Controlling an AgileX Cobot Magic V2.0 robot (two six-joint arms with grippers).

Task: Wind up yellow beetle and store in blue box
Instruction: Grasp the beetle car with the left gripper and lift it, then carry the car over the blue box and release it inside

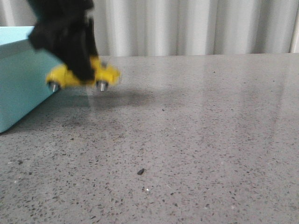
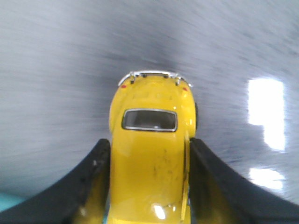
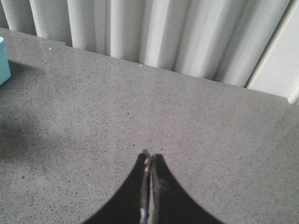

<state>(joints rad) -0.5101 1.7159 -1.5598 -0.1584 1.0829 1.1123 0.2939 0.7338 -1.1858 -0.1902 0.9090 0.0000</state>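
The yellow beetle (image 1: 103, 73) hangs in the air at the far left, held by my left gripper (image 1: 77, 70), whose black fingers are shut on its sides. It is just to the right of the blue box (image 1: 21, 79). In the left wrist view the yellow beetle (image 2: 149, 140) shows from above, roof and rear window between the two fingers (image 2: 91, 182), with the blurred table below. My right gripper (image 3: 149, 158) is shut and empty above bare table; it does not show in the front view.
The grey speckled table (image 1: 196, 130) runs to a pale curtain (image 1: 196, 25) at the back. A small dark speck (image 1: 140, 171) lies on the table near the front. A corner of the blue box (image 3: 3, 63) shows in the right wrist view.
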